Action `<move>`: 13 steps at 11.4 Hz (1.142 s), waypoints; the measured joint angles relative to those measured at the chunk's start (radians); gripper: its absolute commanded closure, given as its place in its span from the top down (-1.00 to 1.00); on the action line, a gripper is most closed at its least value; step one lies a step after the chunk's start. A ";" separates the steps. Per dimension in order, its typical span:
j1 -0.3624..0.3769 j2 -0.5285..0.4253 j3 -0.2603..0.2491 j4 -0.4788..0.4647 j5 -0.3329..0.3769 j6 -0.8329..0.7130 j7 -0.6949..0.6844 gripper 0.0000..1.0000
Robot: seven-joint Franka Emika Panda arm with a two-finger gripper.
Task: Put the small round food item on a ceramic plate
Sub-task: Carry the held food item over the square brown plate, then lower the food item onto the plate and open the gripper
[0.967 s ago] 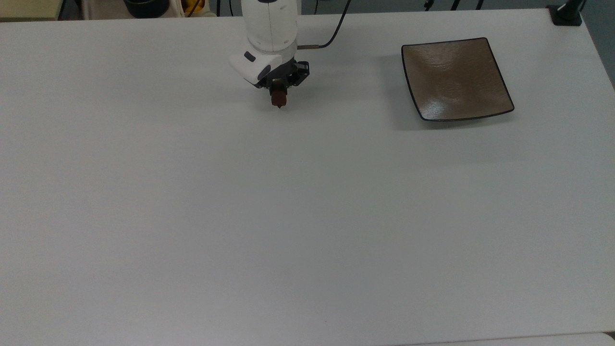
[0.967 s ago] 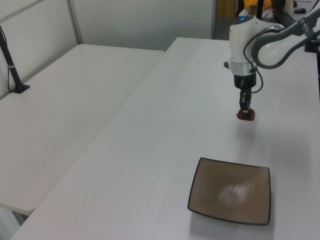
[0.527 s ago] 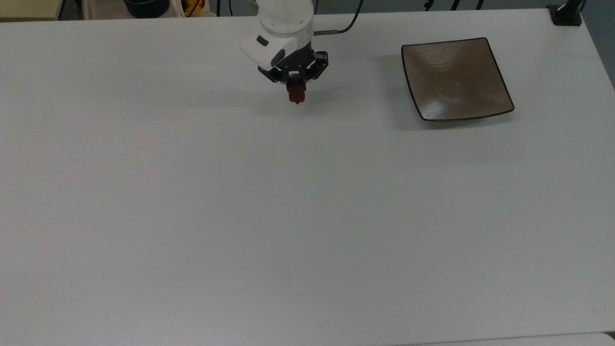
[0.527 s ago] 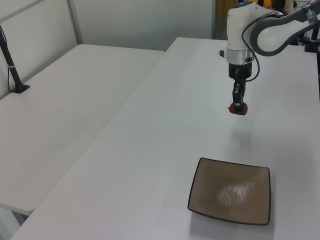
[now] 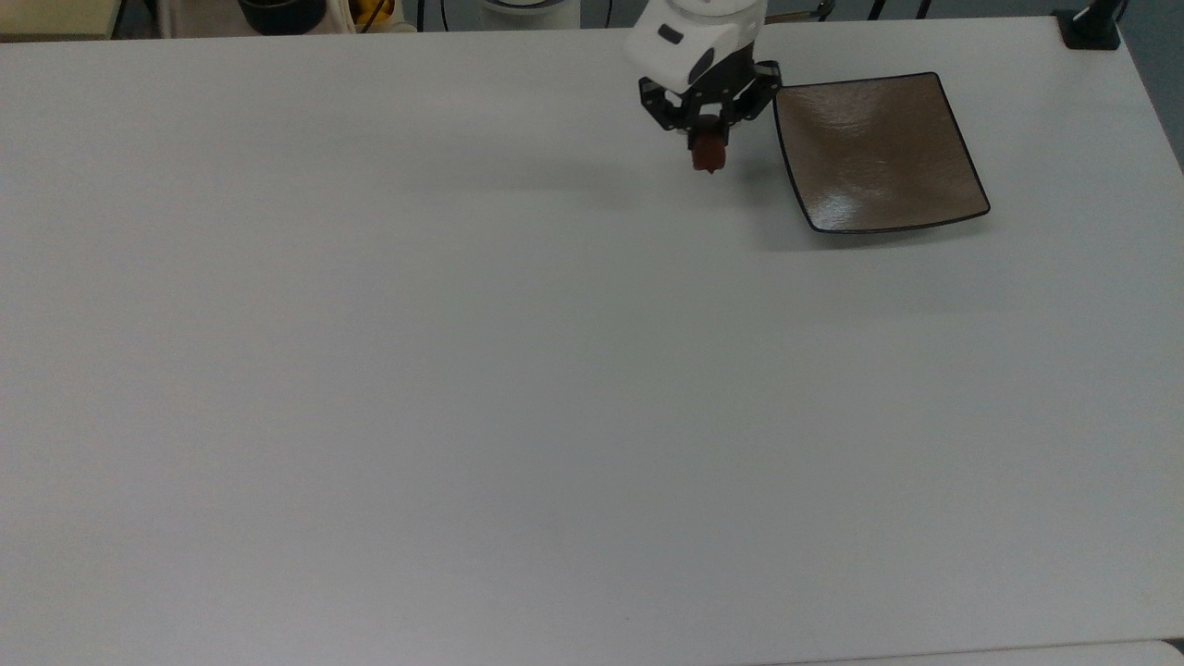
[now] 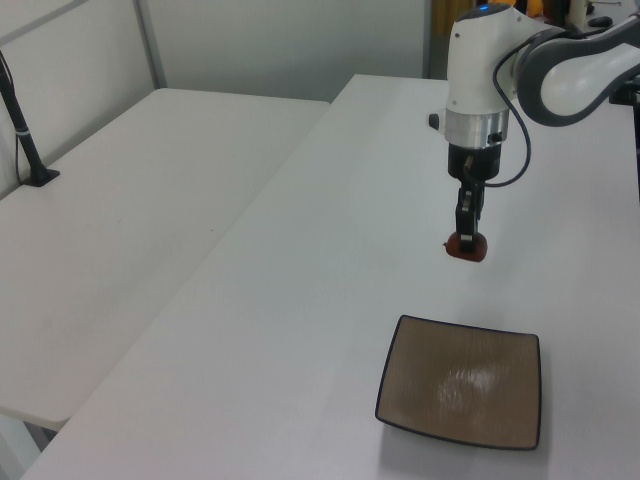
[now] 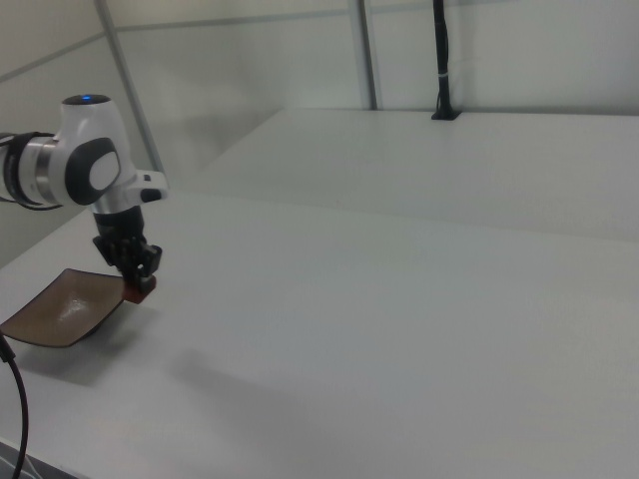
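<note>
My gripper [image 5: 709, 155] [image 6: 466, 240] [image 7: 139, 286] is shut on the small round food item [image 5: 709, 159] [image 6: 465, 247] [image 7: 140, 292], a dark reddish-brown lump held clear of the white table. The ceramic plate [image 5: 879, 153] [image 6: 464, 382] [image 7: 60, 305] is square, glossy brown with a thin dark rim and upturned corners, and nothing lies on it. In the top view the held item hangs just off the plate's left edge. The left view has it above the table, beyond the plate's far edge. Seen in the right view, it sits at the plate's right corner.
The white table [image 5: 518, 388] stretches wide and bare below the arm. A black post base [image 5: 1090, 26] stands at the top view's upper right corner. A second white table [image 6: 130, 210] adjoins at the left view's left, with a black post [image 6: 28, 150] on it.
The gripper has carried the food item toward the plate: rightward in the top view, from mid-table to the plate's left edge, and nearer the plate in the left view. The plate has not moved.
</note>
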 measured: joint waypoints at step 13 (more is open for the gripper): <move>0.103 0.163 0.192 0.124 0.018 0.127 0.239 1.00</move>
